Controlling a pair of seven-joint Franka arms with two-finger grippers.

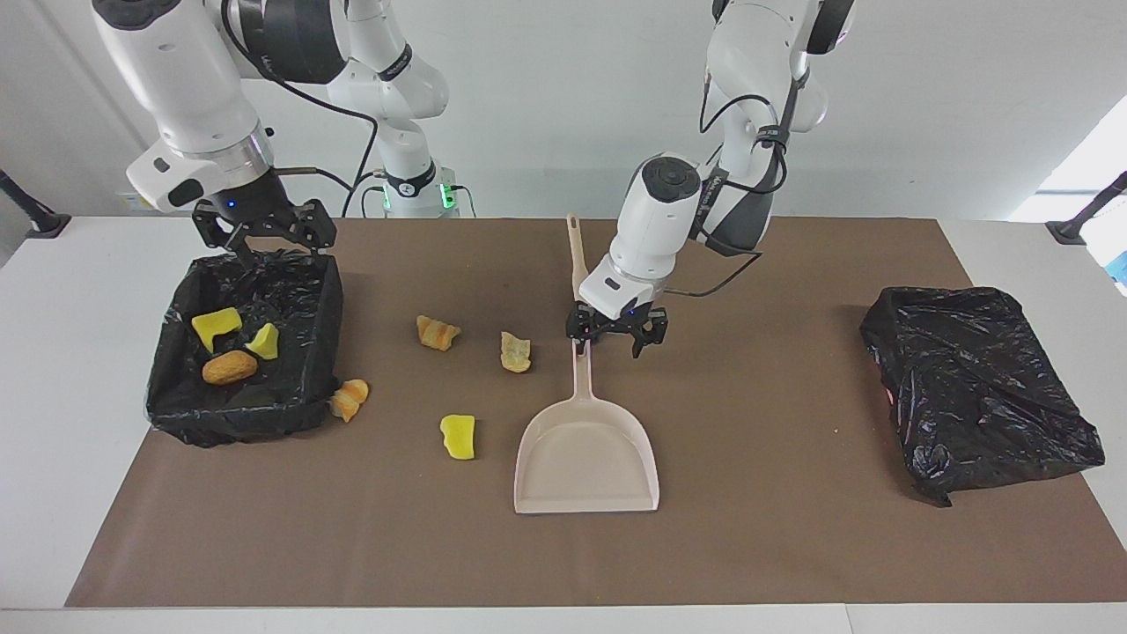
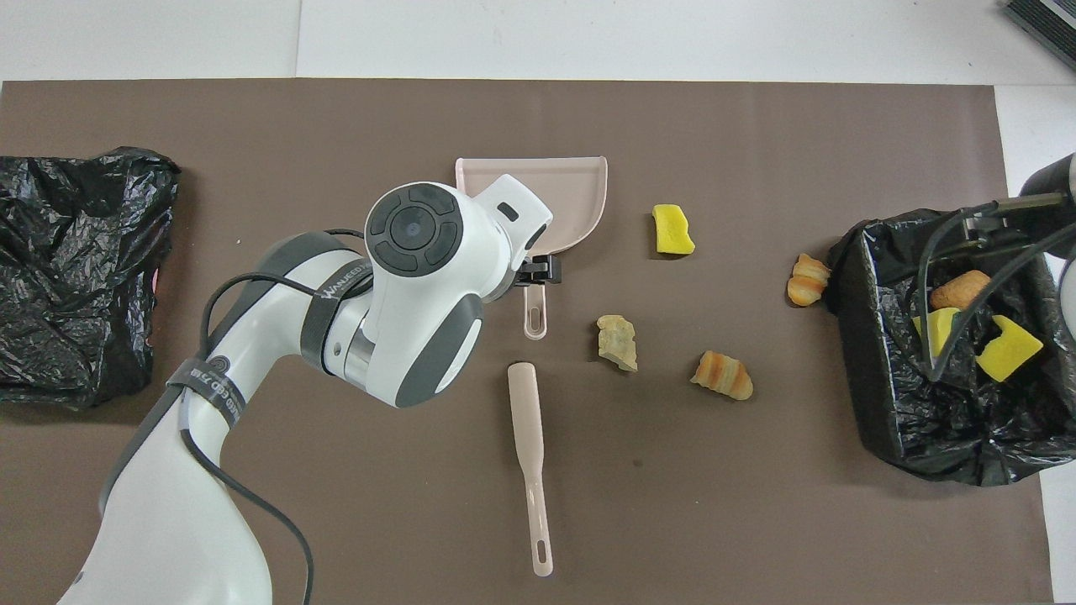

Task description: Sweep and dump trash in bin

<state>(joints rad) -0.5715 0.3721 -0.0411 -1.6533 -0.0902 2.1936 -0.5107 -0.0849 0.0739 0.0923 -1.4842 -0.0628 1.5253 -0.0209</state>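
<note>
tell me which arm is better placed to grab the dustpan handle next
Left. The left gripper hangs open right over the dustpan handle, while the right gripper is over the bin at the right arm's end.

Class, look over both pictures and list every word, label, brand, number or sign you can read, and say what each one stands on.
Band around the left arm, overhead view: white lettering, too blurred to read.
Second band on the same arm, nearer its wrist: white lettering, also unreadable.
Yellow-marked wall sockets at the edge of the facing view, mostly hidden by the right arm: nothing legible.
Dustpan, brush, bin, scraps: no writing visible.
</note>
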